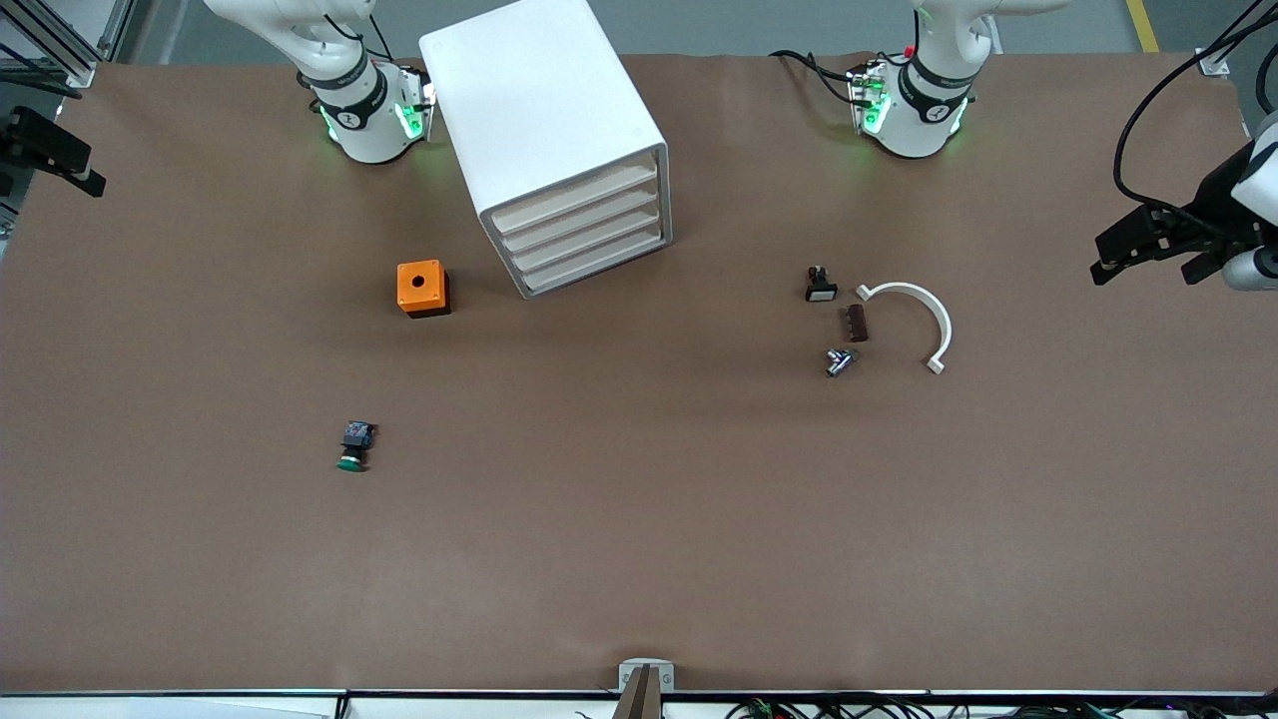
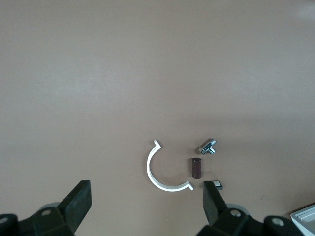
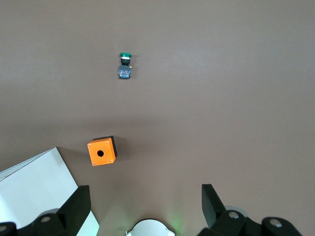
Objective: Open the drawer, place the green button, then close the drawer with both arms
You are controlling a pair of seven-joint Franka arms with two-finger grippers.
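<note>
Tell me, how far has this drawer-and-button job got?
Nothing looks done yet. All four trays of the cabinet are shut, including the drawer, third from the top. The button lies on the table, nearer the front camera than the orange box. Nothing is in hand: the left gripper and right gripper are open and empty. Opening, placing and closing all remain.

Front camera high, faces bases; wrist cameras look down; button [image 1: 354, 445] shared.
</note>
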